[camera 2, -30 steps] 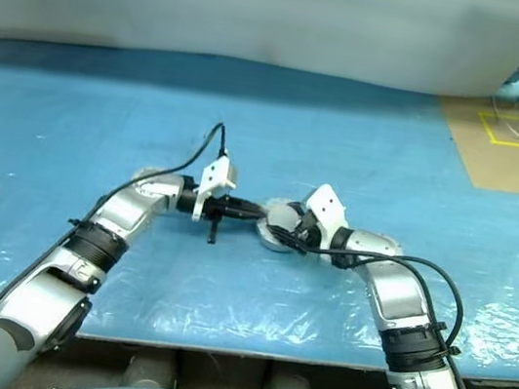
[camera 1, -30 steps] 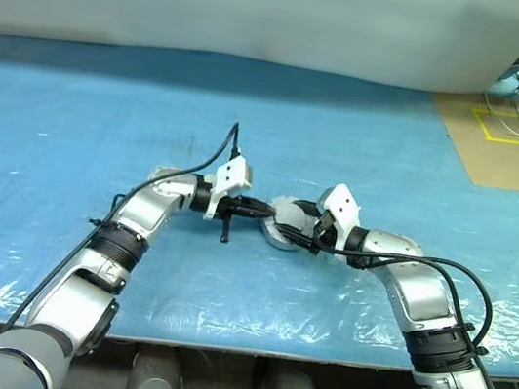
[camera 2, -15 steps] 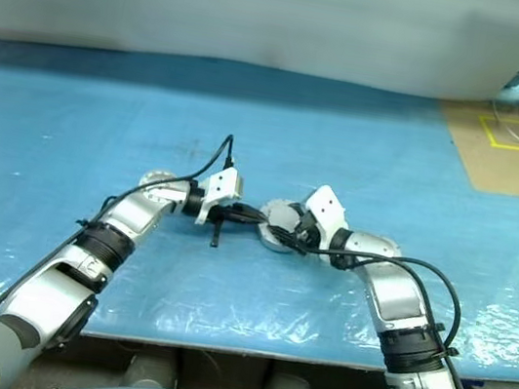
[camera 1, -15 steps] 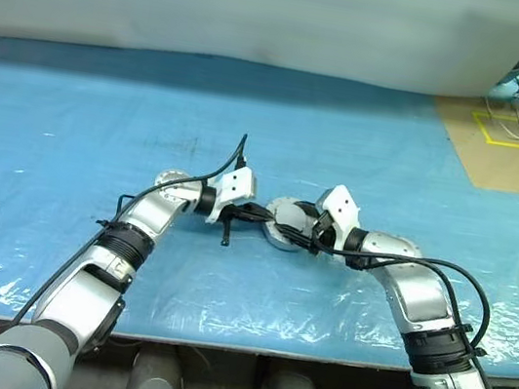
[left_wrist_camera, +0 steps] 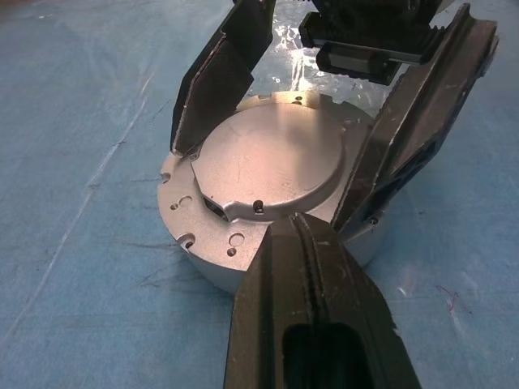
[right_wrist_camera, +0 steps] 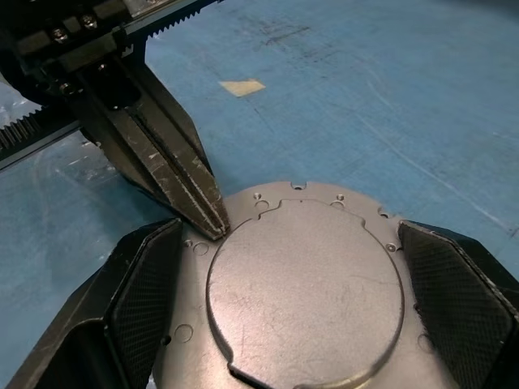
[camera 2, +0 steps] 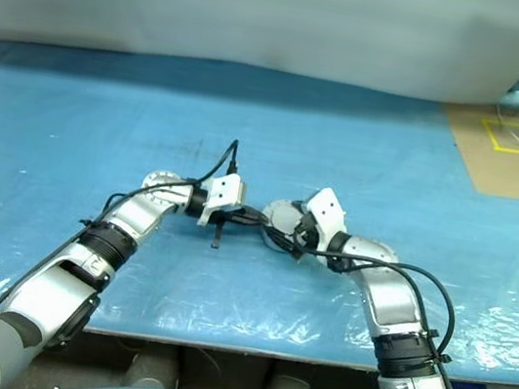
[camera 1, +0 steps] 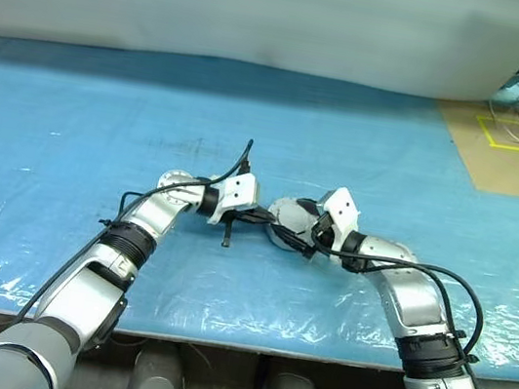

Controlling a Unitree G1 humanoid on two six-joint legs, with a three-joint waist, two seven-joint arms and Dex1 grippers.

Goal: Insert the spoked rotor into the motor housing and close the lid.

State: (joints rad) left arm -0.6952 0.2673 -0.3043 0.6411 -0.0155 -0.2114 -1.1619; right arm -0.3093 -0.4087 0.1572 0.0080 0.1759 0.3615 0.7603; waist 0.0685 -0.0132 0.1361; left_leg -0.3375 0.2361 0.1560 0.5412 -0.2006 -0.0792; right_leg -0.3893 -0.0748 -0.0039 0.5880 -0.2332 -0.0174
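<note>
The motor housing (left_wrist_camera: 182, 220) stands on the blue table, a squat silver cup. The lid (left_wrist_camera: 272, 158) lies flat on top of it, a plain grey disc with a notched edge. The spoked rotor is hidden. My left gripper (left_wrist_camera: 300, 228) is shut, and its joined tips rest on the housing's top flange at the lid's edge (right_wrist_camera: 212, 227). My right gripper (right_wrist_camera: 288, 243) straddles the housing from the opposite side. Its fingers (right_wrist_camera: 142, 300) stand wide, one at each side of the housing's wall. In the head views both grippers meet at the housing (camera 1: 284, 226) mid-table.
The table (camera 1: 394, 157) is covered with blue plastic sheet that wrinkles near the front edge. A brown floor patch with yellow tape (camera 1: 516, 132) and black cables lies at the far right. A small tan tape strip (right_wrist_camera: 242, 86) is stuck to the table beyond the housing.
My left wrist has rolled a little and its forearm has swung closer to the housing, tips staying at the lid. The right arm has kept its place. The head camera has shifted slightly.
</note>
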